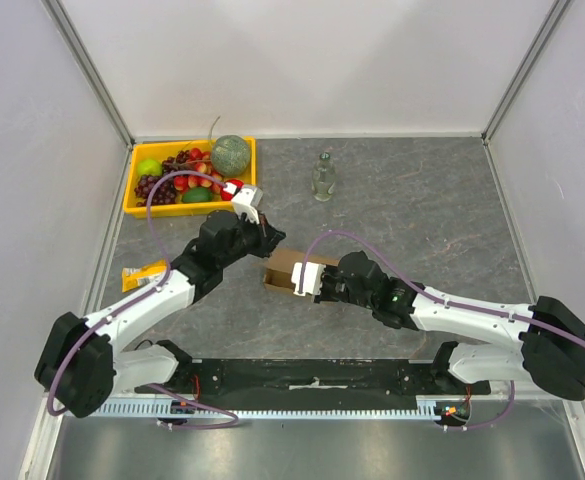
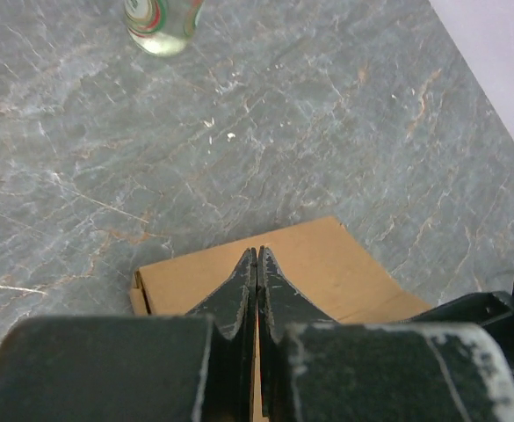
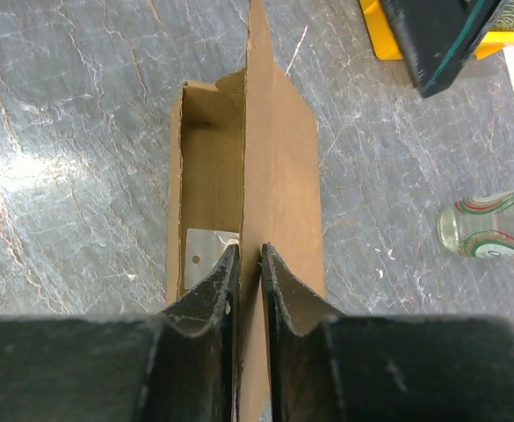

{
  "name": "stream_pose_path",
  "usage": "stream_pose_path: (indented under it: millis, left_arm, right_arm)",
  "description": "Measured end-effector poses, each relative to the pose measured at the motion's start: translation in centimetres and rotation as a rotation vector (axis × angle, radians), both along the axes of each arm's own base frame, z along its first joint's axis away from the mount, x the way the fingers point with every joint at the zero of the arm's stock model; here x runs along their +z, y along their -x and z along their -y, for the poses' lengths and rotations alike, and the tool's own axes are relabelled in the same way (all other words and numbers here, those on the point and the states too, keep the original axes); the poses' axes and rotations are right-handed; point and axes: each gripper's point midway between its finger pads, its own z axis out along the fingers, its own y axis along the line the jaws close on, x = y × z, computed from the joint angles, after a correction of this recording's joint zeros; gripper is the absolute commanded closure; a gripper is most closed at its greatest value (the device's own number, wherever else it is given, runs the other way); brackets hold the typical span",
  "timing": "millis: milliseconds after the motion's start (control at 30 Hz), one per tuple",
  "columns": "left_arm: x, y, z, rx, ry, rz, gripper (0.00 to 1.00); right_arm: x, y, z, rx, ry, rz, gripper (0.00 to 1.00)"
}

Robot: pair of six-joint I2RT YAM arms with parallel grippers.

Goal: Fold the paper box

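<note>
The paper box (image 1: 284, 272) is a small brown cardboard mailer lying mid-table, its lid half raised. In the right wrist view its open tray (image 3: 206, 176) lies to the left and the lid panel (image 3: 281, 167) stands on edge. My right gripper (image 3: 249, 251) is shut on that lid panel, one finger on each side; in the top view the right gripper (image 1: 308, 280) is at the box's right end. My left gripper (image 2: 257, 252) is shut, its tips close over the brown cardboard (image 2: 309, 264); whether they touch it I cannot tell. From above the left gripper (image 1: 270, 240) is at the box's far-left side.
A yellow fruit tray (image 1: 135, 207) sits at the back left. A glass bottle (image 1: 322, 177) stands behind the box, also in the right wrist view (image 3: 489, 224). A yellow packet (image 1: 144, 274) lies by the left arm. A silver sticker (image 3: 206, 255) sits inside the box.
</note>
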Motion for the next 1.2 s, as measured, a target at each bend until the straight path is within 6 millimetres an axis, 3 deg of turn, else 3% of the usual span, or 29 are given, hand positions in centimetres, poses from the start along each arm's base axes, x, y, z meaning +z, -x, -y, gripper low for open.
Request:
stream_pose_path:
  millis: [267,433,900,1033,1200]
  left_arm:
    - [-1.8,0.8,0.7,-0.058,-0.013,-0.048,0.98]
    - [-4.4,2.1,0.2,-0.078,-0.038,-0.1,0.98]
    - [-9.9,4.7,-1.4,-0.082,-0.088,-0.186,0.98]
    - [-9.7,4.7,-1.4,-0.082,-0.084,-0.181,0.98]
    - [-9.2,4.5,-1.3,-0.083,-0.072,-0.161,0.98]
  right_arm:
    - [-0.7,0.1,0.1,-0.002,0.019,-0.017,0.46]
    - [-0.5,0.2,0.1,-0.008,0.004,-0.027,0.39]
    - [2.9,1.3,-0.6,0.016,-0.131,-0.045,0.33]
    - [4.7,0.7,-0.2,-0.05,-0.205,-0.041,0.3]
    - [6.5,-0.8,0.6,-0.208,-0.326,-0.076,0.41]
